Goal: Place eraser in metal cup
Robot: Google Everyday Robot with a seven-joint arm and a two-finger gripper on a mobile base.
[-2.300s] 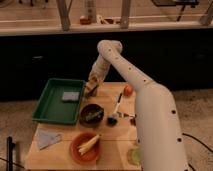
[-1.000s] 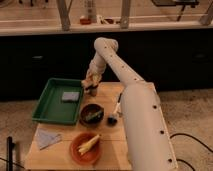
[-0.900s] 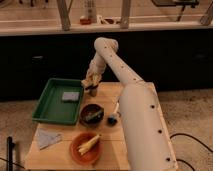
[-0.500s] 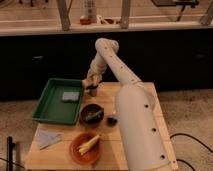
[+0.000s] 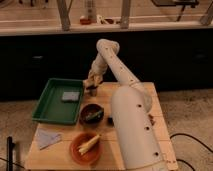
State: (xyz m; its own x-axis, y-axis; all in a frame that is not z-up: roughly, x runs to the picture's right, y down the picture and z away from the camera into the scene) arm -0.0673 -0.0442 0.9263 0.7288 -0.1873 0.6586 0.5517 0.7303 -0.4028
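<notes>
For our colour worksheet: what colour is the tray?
Green tray, camera view; gripper beside its far corner.

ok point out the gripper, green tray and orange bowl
gripper (image 5: 92, 84): camera view, tip, beside the tray's right edge
green tray (image 5: 50, 106): camera view, bare floor
orange bowl (image 5: 73, 150): camera view, left rim

High view down along arm (image 5: 127, 120), jaws at far table (image 5: 152, 100) edge

claw (image 5: 92, 82) above metal cup (image 5: 93, 91), cup mostly hidden, arm (image 5: 132, 130) cut by bottom edge
</notes>
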